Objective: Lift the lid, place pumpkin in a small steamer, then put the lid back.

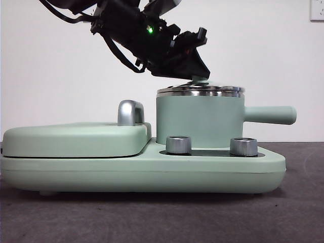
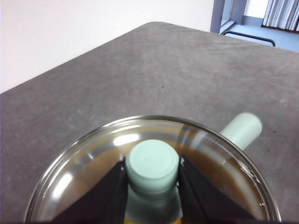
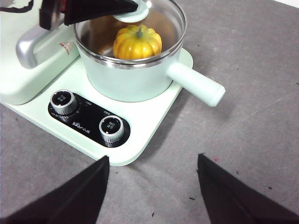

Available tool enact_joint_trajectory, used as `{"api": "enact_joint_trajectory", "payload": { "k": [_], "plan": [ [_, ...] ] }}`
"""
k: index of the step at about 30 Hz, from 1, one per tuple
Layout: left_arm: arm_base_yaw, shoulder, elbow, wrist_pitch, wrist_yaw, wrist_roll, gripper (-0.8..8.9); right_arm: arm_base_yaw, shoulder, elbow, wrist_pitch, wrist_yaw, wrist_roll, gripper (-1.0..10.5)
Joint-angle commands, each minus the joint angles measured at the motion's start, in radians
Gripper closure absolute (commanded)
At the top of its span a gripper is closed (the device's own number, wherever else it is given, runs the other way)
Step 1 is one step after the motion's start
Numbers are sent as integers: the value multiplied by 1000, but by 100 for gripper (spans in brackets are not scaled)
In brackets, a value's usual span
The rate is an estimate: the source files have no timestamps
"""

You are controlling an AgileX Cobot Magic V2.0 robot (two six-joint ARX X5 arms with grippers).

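The mint green small steamer [image 1: 197, 121] stands on the right half of the appliance base, its long handle [image 1: 271, 115] pointing right. The glass lid [image 1: 200, 91] sits on the steamer's steel rim. My left gripper [image 1: 200, 76] reaches down from the upper left and is shut on the lid's mint knob [image 2: 153, 161], one black jaw on each side. In the right wrist view the yellow-orange pumpkin [image 3: 138, 43] rests inside the steamer [image 3: 131, 79] under the lid [image 3: 163, 18]. My right gripper [image 3: 152, 186] hangs open above the table in front of the appliance, holding nothing.
The wide mint appliance base [image 1: 142, 172] carries two silver dials [image 1: 178, 144] on a black panel. On its left half is the flat griddle cover [image 1: 76, 139] with a chrome handle [image 1: 130, 112]. Dark grey table [image 3: 252, 140] surrounds it.
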Motion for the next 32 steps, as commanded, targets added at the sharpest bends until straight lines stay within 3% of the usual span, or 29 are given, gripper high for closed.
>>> {"api": "enact_joint_trajectory", "payload": {
  "k": [1, 11, 13, 17, 22, 25, 32],
  "plan": [
    [-11, 30, 24, 3, 9, 8, 804, 5, 3, 6, 5, 1, 17, 655],
    [-2, 27, 24, -18, 9, 8, 801, 5, 3, 6, 2, 2, 17, 655],
    [-2, 27, 24, -15, 8, 8, 729, 5, 3, 6, 2, 2, 17, 655],
    [-2, 24, 24, -12, 8, 7, 410, 5, 3, 6, 2, 2, 17, 655],
    [-2, -20, 24, -49, 9, -50, 385, 5, 3, 6, 3, 2, 17, 655],
    [13, -93, 24, -155, 9, -101, 386, 5, 3, 6, 4, 1, 17, 655],
    [102, -285, 23, -602, 9, -233, 449, 5, 6, 6, 30, -3, 16, 653]
  ]
}}
